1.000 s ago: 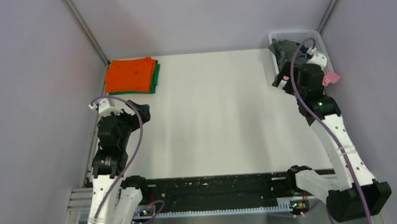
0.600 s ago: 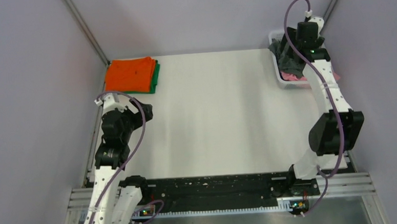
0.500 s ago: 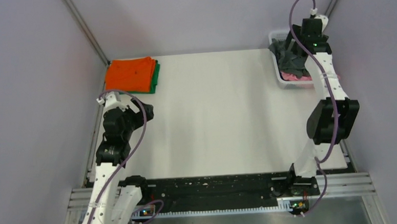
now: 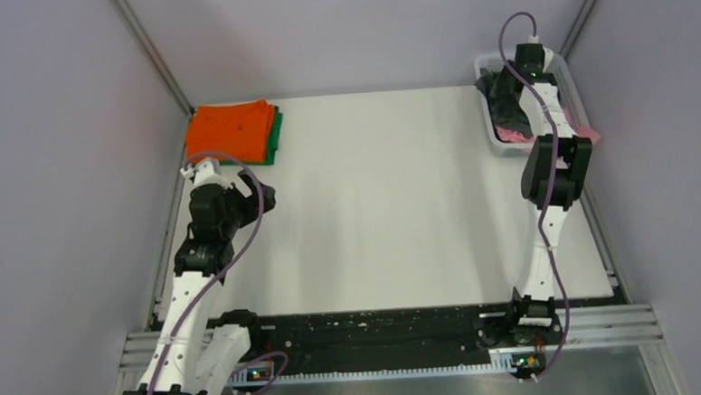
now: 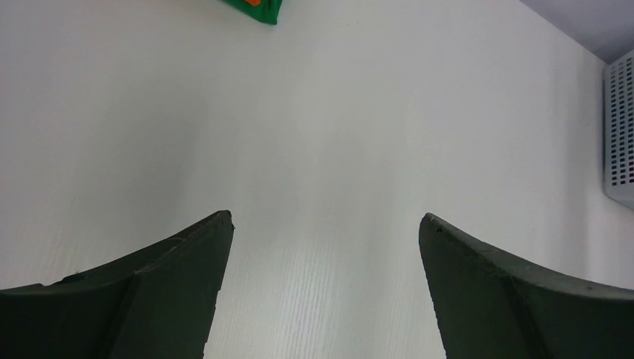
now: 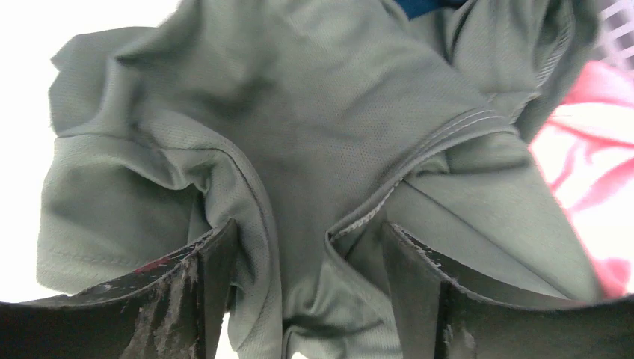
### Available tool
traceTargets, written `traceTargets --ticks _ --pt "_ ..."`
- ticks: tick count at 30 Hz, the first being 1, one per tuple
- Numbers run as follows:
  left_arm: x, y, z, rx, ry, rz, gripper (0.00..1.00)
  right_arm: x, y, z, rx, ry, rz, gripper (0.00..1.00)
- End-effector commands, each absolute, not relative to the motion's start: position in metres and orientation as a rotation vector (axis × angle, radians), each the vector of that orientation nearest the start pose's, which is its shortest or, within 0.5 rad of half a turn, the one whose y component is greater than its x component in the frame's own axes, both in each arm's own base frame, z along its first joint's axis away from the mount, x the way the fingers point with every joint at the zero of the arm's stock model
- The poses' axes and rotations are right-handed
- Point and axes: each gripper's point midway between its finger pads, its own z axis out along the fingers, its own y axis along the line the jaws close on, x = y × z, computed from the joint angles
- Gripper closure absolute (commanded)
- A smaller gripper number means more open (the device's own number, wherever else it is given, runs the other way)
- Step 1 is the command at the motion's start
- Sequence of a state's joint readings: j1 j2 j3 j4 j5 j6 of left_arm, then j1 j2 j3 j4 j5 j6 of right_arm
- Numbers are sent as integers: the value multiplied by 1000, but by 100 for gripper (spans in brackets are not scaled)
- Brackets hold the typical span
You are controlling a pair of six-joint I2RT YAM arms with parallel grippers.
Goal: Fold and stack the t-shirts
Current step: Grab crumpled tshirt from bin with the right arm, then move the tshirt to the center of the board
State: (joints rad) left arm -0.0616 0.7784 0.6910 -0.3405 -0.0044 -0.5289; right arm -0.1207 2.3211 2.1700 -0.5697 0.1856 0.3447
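A dark grey t-shirt lies crumpled in the white lattice basket at the back right. My right gripper is open and pushed down into it, with folds of grey cloth between the fingers. In the top view that gripper sits inside the basket. A pink t-shirt lies under the grey one, and a bit of navy blue t-shirt shows behind it. A folded orange t-shirt rests on a folded green t-shirt at the back left. My left gripper is open and empty above bare table.
The white table is walled at the back and both sides. The basket's wall shows at the right edge of the left wrist view, and the green shirt's corner at its top. Pink cloth hangs over the basket's right rim.
My right arm has swung up from in front of the basket, over it, and lowered its gripper into the grey t-shirt. My left arm has lowered its gripper slightly.
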Motion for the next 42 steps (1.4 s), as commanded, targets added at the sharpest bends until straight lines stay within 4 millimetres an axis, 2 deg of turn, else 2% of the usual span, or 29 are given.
traceTargets --ticks 1,4,5,6,7,8,11,14,16,18,22,24,26,28,30,33,36,39,40,42 --pt "303 -42 223 -432 1910 -404 1 624 -92 132 702 2132 -56 38" --pt "304 -43 219 -437 1930 -401 1 633 -84 128 681 2123 6 50" --pt "305 -43 218 -436 1933 -403 1 636 -81 130 672 2114 27 57" --pt "305 -44 217 -436 1936 -407 1 639 -79 133 663 2104 46 70" --pt "305 -44 217 -436 1937 -411 1 641 -76 140 648 2095 70 91" --pt "304 -45 217 -434 1939 -416 1 643 -72 151 624 2082 99 100" --pt "301 -46 220 -434 1935 -423 1 642 -62 204 549 2010 162 100" --pt "294 -48 227 -428 1910 -444 1 625 -61 277 507 1900 167 100" --pt "290 -49 231 -429 1889 -460 1 605 -55 326 466 1826 192 100" --pt "285 -50 233 -426 1871 -477 1 582 -39 370 397 1763 262 100" --pt "274 -55 238 -410 1832 -520 1 520 10 452 204 1651 445 100" --pt "269 -54 242 -402 1807 -521 1 487 43 480 98 1613 533 100" --pt "265 -44 243 -476 1769 -490 1 449 81 511 -32 1553 623 100" --pt "260 -31 243 -572 1735 -453 1 410 131 534 -185 1503 743 100" --pt "256 -35 249 -526 1712 -477 1 373 170 556 -310 1448 859 100" --pt "249 -45 257 -490 1688 -548 1 327 213 582 -444 1356 1040 100" --pt "243 -38 261 -572 1654 -550 1 290 254 594 -589 1289 1175 100" --pt "235 -39 266 -563 1636 -562 1 261 291 580 -727 1283 1270 100" --pt "231 -37 267 -569 1633 -552 1 258 298 570 -744 1298 1271 100" --pt "225 -34 269 -571 1634 -531 1 266 298 547 -718 1353 1229 100"
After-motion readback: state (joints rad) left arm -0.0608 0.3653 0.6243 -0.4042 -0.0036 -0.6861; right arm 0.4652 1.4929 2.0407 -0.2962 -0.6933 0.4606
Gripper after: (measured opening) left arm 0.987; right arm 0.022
